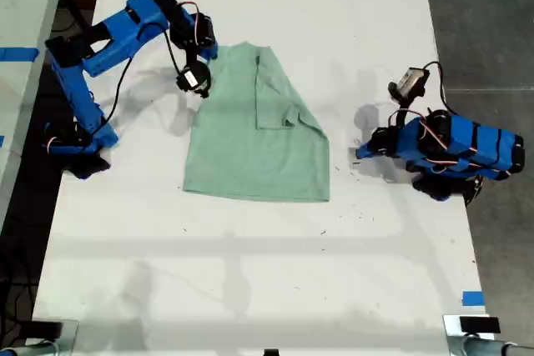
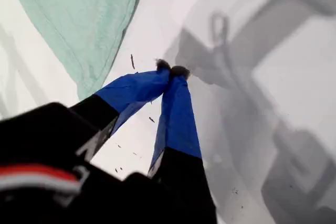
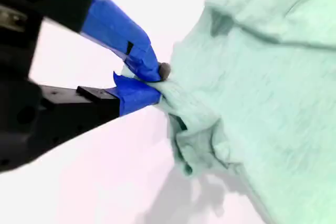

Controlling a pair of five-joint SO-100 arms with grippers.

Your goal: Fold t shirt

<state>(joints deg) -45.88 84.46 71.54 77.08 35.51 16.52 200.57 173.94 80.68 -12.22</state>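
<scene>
Mint-green cloth is getting pinched right now: my second pincer (image 3: 155, 82), over at the exterior view's left, is clamping down on a bunched-up bit of the t shirt (image 1: 254, 131) at its edge, up near the collar end. The jaws are closed tight, with fabric wadding up between the blue tips. From that pincer the rest of the shirt is spreading away flat on the surface (image 1: 250, 281), and one side is already lying doubled over, sleeve tucked in on top.

So I'm reckoning we're mid-fold, with one side flap done and the other side's edge in hand. Next move probably calls for lifting that pinched edge just clear and carrying it across the body of the shirt without dragging the whole thing along. It's soft stuff, so it could slide or bunch.

Moving toward the exterior view's right, my first pincer (image 2: 170, 70) is sitting well apart from the shirt, hunkered low. Its tips are touching, holding nothing, with only the shirt's hem off beyond them.

The surface is plain white with a few dark specks and arm shadows. Grey floor is showing past its edge on the exterior view's right, plus a bit of blue tape (image 1: 472, 298) near the corner.
</scene>
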